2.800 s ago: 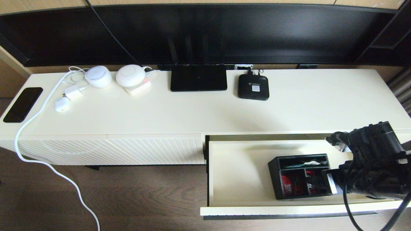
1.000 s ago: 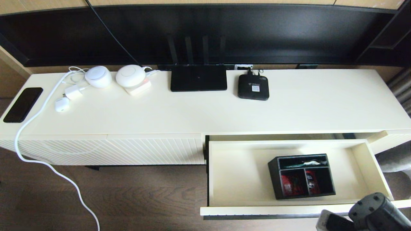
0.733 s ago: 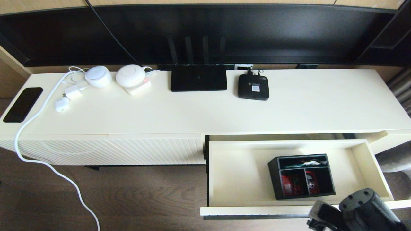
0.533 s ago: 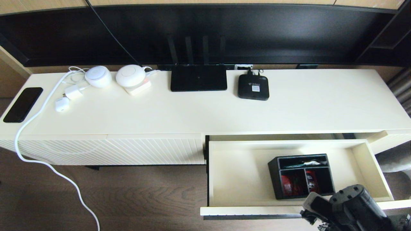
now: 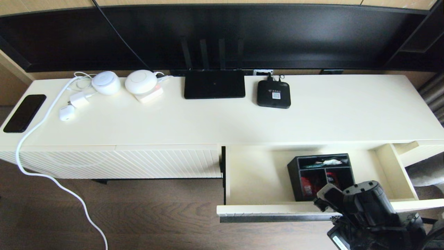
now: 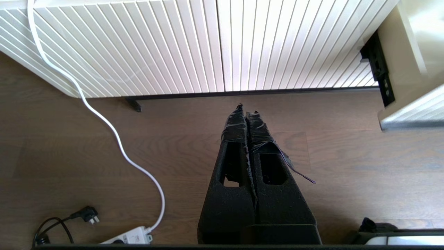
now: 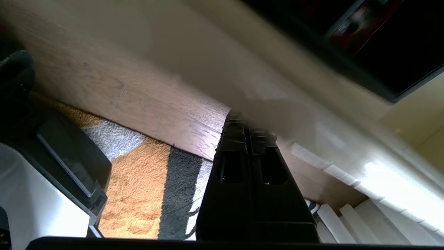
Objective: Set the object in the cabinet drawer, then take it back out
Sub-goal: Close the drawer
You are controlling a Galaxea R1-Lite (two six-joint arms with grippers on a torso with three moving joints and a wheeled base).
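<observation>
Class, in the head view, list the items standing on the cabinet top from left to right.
Black phone → white earbuds case → white charger plug → small white round device → larger white round device → black router → black set-top box.

Ribbed cream drawer front [image 5: 270,209], wood-grain floor [image 5: 145,215]

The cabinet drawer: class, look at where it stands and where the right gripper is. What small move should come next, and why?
Probably keep pressing the drawer front inward. The cabinet drawer stands part open with the organizer box resting inside, and the shut right gripper sits against its ribbed front. The left gripper hangs shut over the floor, idle.
</observation>
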